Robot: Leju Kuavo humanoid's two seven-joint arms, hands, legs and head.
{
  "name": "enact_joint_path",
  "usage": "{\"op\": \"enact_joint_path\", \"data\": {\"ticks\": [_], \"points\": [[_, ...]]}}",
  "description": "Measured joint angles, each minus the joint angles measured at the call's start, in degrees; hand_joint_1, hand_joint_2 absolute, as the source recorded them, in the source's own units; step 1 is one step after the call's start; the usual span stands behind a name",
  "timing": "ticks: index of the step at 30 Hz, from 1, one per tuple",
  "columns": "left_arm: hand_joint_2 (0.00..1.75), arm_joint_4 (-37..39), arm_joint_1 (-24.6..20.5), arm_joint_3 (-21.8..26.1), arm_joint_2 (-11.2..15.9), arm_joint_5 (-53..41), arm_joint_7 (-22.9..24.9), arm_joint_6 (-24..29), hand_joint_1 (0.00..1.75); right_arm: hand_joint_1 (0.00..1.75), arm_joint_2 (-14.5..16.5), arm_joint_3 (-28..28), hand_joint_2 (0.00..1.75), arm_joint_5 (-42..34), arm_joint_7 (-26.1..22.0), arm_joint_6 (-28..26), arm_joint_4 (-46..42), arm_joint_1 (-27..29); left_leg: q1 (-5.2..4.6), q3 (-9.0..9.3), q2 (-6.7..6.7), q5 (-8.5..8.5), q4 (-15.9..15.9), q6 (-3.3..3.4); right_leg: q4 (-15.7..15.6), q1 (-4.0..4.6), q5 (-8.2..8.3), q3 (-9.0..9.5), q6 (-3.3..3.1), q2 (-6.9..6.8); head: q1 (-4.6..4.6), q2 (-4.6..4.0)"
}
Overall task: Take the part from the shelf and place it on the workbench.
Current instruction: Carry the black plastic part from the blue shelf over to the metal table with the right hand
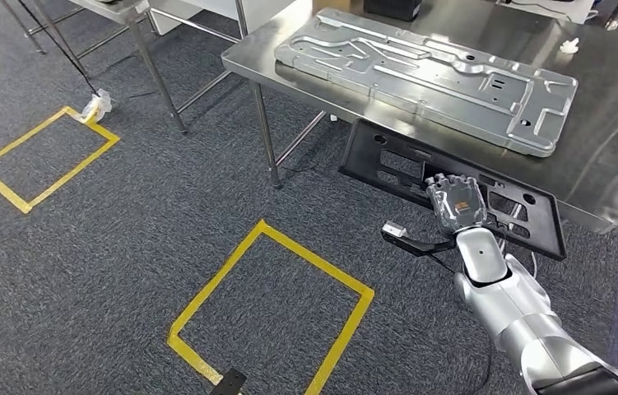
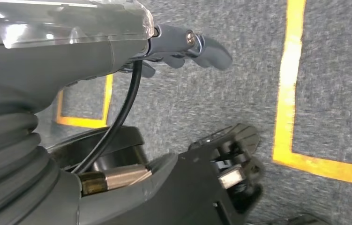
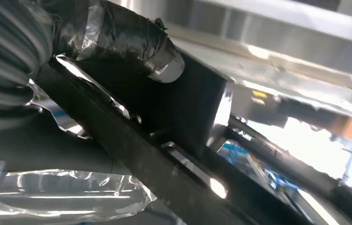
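The part is a flat black panel with several cutouts. My right hand grips it at its near edge, palm down, just in front of the steel workbench. The panel hangs tilted at the bench's front edge, slightly below the top. In the right wrist view the black panel lies under the taped thumb, with the bench's shiny edge close beyond it. My left hand hangs over the grey carpet and holds nothing.
A large ribbed silver metal plate covers much of the bench top. A small white object lies at the back. Bench legs stand on carpet marked with yellow tape squares. A second table's leg stands at the left.
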Motion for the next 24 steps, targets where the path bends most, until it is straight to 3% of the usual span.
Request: {"op": "enact_joint_path", "data": {"ticks": [2, 5, 6, 7, 10, 12, 15, 17, 18, 20, 21, 22, 24], "points": [[1.75, -0.01, -0.09, 0.01, -0.07, -0.03, -0.03, 0.03, 0.00, 1.75, 0.10, 0.06, 1.75, -0.01, 0.02, 0.04, 0.06, -0.07, -0.26, -1.95, -0.55, -2.10, 4.18, 0.76, -0.39, 0.41, -0.32, 0.78, -0.75, 0.25, -0.57, 0.00], [1.75, -0.01, -0.07, 0.02, 0.01, -0.12, -0.07, 0.07, 0.00, 1.75, 0.61, 0.32, 1.75, -0.01, 0.04, 0.15, 0.07, -0.26, -2.00, -9.41, -1.61, -5.66, 16.32, 2.41, -0.88, 0.93, -0.85, 1.70, -1.74, 0.51, -1.08, 0.00], [1.75, -0.01, 0.10, 0.01, 0.02, -0.15, -0.07, 0.07, 0.00, 1.75, 0.79, 0.41, 1.75, 0.01, 0.01, 0.19, 0.07, -0.10, -2.44, -11.14, -1.81, -5.26, 18.21, 2.98, -0.91, 1.12, -1.11, 2.05, -1.94, 0.68, -1.11, 0.00], [1.75, -0.01, 0.29, 0.01, 0.02, -0.17, -0.07, 0.07, 0.00, 1.75, 0.95, 0.48, 1.75, 0.02, -0.01, 0.21, 0.07, 0.08, -2.85, -11.83, -1.93, -3.61, 17.77, 3.65, -0.91, 1.27, -1.39, 2.46, -2.02, 0.88, -1.10, 0.00], [1.75, 0.00, 0.69, 0.02, 0.12, -0.22, -0.07, 0.07, 0.00, 1.75, 1.28, 0.56, 1.75, 0.03, -0.01, 0.22, 0.07, 0.29, -3.91, -9.76, -2.36, 3.14, 8.85, 5.55, -1.05, 1.46, -2.11, 3.46, -1.56, 1.33, -1.09, 0.00], [1.75, 0.01, 0.71, 0.02, 0.20, -0.22, -0.07, 0.08, 0.00, 1.75, 1.39, 0.57, 1.75, 0.03, 0.04, 0.24, 0.07, 0.32, -4.36, -8.25, -2.70, 3.73, 4.89, 5.90, -1.42, 1.61, -2.13, 3.64, -0.81, 1.61, -1.08, 0.00], [1.75, 0.02, 0.72, 0.02, 0.20, -0.16, -0.11, 0.06, 0.00, 1.75, 1.37, 0.58, 1.75, 0.01, 0.14, 0.25, 0.07, 0.38, -4.43, -7.29, -2.67, 3.14, 3.31, 6.01, -1.89, 1.56, -1.77, 3.96, 0.37, 1.45, -1.06, 0.00], [1.75, 0.02, 0.68, 0.02, 0.15, -0.15, -0.36, 0.00, 0.00, 1.75, 1.32, 0.58, 1.75, -0.11, 0.36, 0.22, 0.07, 0.30, -4.41, -6.44, -2.61, 3.28, 2.65, 6.49, 0.65, 1.58, -3.12, 2.76, 0.63, 0.45, -1.02, 0.00], [1.75, 0.02, 0.65, 0.02, 0.11, -0.15, -0.51, -0.07, 0.00, 1.75, 1.28, 0.58, 1.75, -0.18, 0.48, 0.21, 0.07, 0.29, -4.55, -6.13, -2.58, 3.27, 2.45, 6.77, 3.62, 1.67, -4.44, 1.17, 0.65, -0.07, -1.01, 0.00], [1.75, 0.02, 0.69, 0.02, 0.07, -0.16, -0.71, -0.20, 0.00, 1.75, 1.19, 0.58, 1.75, -0.31, 0.67, 0.20, 0.09, 0.50, -5.04, -5.83, -2.57, 3.05, 2.37, 7.30, 10.46, 2.05, -6.81, -2.89, 0.56, -0.50, -1.01, 0.00], [1.75, 0.02, 0.78, 0.02, 0.07, -0.19, -0.75, -0.22, 0.00, 1.75, 1.11, 0.58, 1.75, -0.35, 0.79, 0.20, 0.11, 0.68, -5.37, -5.65, -2.59, 2.89, 2.37, 7.55, 12.32, 2.34, -6.96, -4.33, 0.34, -0.52, -1.00, 0.00], [1.75, 0.02, 0.86, 0.02, 0.06, -0.23, -0.76, -0.21, 0.00, 1.75, 1.04, 0.58, 1.75, -0.38, 0.92, 0.20, 0.13, 0.84, -5.74, -5.40, -2.60, 2.71, 2.37, 7.79, 12.16, 2.68, -6.02, -4.81, -0.06, -0.52, -1.01, 0.00], [1.75, 0.02, 0.88, 0.02, -0.04, -0.32, -0.80, -0.21, 0.00, 1.75, 0.95, 0.58, 1.75, -0.42, 1.17, 0.17, 0.11, 0.91, -6.54, -4.64, -2.60, 2.23, 2.34, 8.22, 6.10, 3.65, -1.50, -2.89, -1.64, -0.57, -1.02, 0.00]]}}
